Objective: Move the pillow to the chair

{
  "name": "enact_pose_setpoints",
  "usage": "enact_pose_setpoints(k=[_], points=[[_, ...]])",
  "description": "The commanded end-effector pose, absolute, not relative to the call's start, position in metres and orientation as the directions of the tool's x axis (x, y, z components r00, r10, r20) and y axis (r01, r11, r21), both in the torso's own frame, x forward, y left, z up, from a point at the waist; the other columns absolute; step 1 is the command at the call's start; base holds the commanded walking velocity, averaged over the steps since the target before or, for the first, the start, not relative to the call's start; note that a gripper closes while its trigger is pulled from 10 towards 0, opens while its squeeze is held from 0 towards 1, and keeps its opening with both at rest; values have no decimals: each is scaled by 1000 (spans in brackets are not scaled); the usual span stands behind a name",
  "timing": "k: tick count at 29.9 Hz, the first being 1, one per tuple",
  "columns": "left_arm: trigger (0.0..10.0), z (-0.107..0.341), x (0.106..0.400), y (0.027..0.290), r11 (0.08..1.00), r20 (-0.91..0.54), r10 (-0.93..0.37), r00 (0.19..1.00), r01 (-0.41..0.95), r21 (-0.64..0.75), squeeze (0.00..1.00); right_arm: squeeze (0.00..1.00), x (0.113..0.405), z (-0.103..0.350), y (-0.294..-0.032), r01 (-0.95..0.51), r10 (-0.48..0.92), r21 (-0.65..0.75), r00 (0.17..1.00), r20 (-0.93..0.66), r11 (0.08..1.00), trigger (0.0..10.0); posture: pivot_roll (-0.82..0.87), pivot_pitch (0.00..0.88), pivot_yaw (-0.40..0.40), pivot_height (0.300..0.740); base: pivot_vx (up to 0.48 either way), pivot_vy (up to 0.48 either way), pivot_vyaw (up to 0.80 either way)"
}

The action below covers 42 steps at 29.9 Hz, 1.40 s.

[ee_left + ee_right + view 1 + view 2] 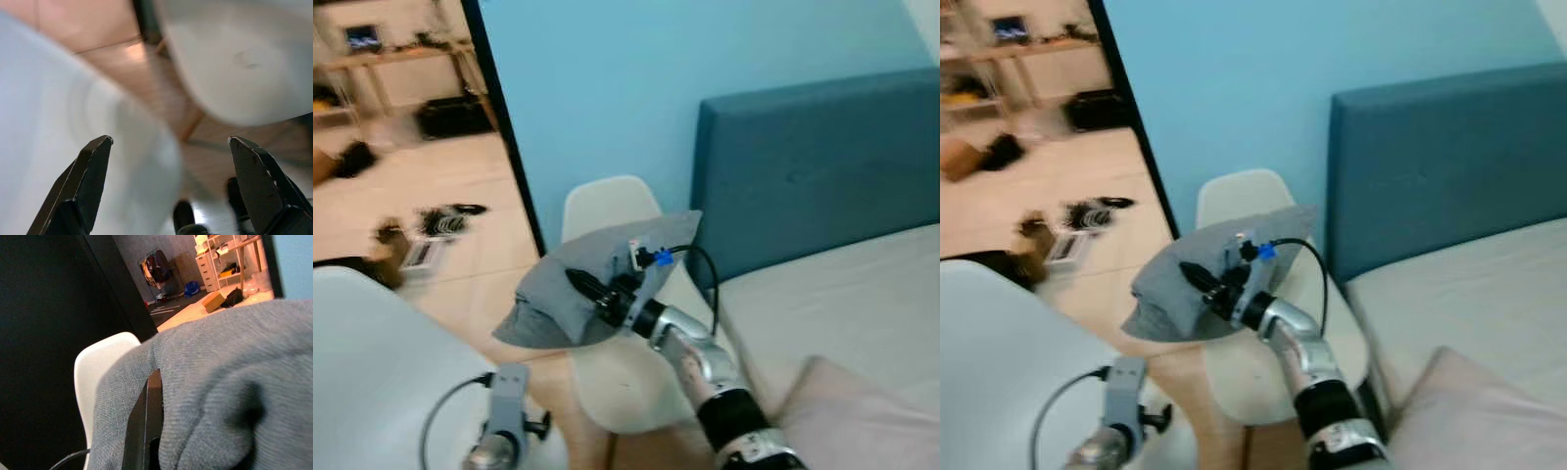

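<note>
The right tool [592,291] holds the grey pillow [570,284] in the air, above the seat of the white chair [626,377] that stands next to the bed [842,294], in front of the blue wall [607,88]. Its black fingers are closed on a fold of the fabric, and in the right wrist view one finger [146,426] presses into the cloth, which bulges around it. The pillow stays plump and spreads out on both sides of the grip, so I judge it is soft, light and filled enough to hold its shape; it will not break, but it can swing and slip if only a thin edge is pinched. A hold on a thick gathered part near the middle seems safer than one on a corner. The left tool [168,188] is low near a second white chair [372,372], its two fingers spread wide and holding nothing. To finish, I think the pillow must be lowered until it rests on the seat, because a release from this height may let it slide to the floor.
</note>
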<state>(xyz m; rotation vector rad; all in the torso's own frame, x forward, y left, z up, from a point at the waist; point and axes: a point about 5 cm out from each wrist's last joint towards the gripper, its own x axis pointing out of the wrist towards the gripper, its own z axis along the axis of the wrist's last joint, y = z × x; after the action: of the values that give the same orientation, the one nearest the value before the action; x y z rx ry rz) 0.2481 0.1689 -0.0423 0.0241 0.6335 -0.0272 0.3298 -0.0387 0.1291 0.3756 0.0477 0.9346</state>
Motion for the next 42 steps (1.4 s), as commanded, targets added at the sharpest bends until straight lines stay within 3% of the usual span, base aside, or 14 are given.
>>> enact_pose_setpoints(k=[1,6,14,26,42], points=[[10000,-44,245,173,999,-604,2,797,22,33,0,0,333,145,-32,-799,791,279,587,172,532,10000,-118,3,73,716,0,-375,0],[10000,-43,247,179,999,-602,53,797,-46,27,0,0,332,142,-32,-800,796,268,585,154,536,10000,-120,8,73,716,0,0,0],[10000,-38,252,180,999,-570,40,821,-37,17,0,0,331,140,-31,-798,798,270,586,138,539,10000,-124,9,74,716,0,0,0],[10000,-33,259,180,999,-552,47,833,-48,13,0,0,333,139,-31,-793,797,258,593,117,552,10000,-126,3,68,716,314,0,0],[10000,-34,258,178,998,-560,56,827,-48,30,0,0,334,139,-31,-805,809,239,578,111,542,10000,-132,0,56,716,0,0,0]])
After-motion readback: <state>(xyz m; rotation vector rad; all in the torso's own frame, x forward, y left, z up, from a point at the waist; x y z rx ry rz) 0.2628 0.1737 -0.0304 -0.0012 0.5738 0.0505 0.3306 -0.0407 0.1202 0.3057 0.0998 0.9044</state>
